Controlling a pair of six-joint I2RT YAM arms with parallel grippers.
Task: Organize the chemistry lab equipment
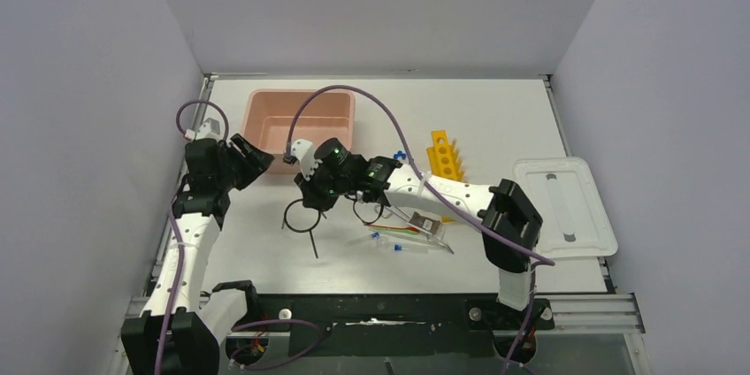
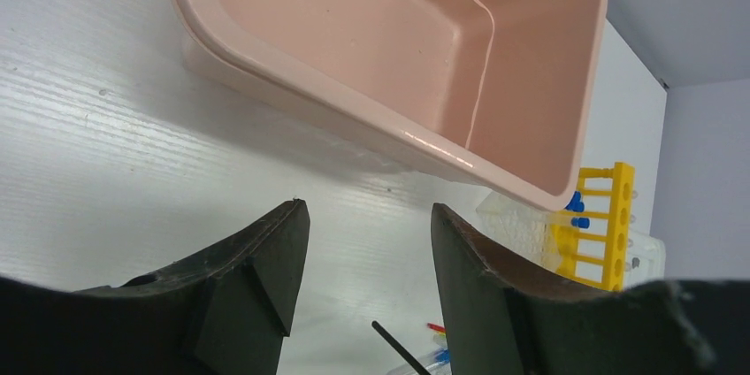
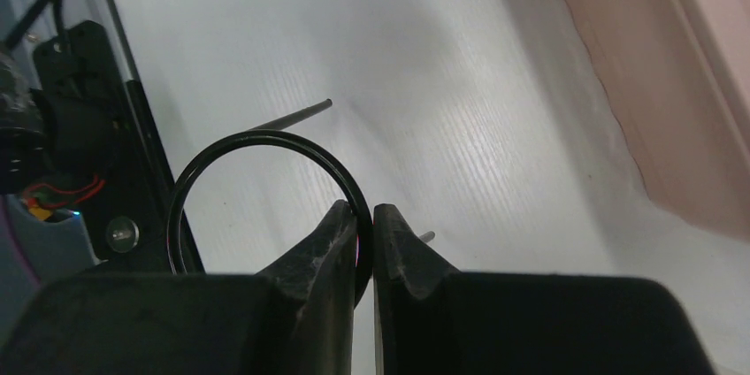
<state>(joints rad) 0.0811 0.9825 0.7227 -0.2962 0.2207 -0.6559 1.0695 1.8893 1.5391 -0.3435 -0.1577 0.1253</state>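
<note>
Clearly pinched by right jaws, black wire ring (image 3: 256, 135), stem seemingly pointing nearward, left jaws spread.

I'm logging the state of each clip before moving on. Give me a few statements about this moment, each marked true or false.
1. The right gripper is shut on the black wire ring. True.
2. The left gripper is holding a tube. False: it is open and holds nothing, close to the pink tub.
3. Several items already lie in the pink tub. False: nothing shows inside it.
4. The white lid lies on the table, apart from the tub. True.
5. The yellow rack sits inside the tub. False: it is on the table, to the tub's right in the top view.
</note>
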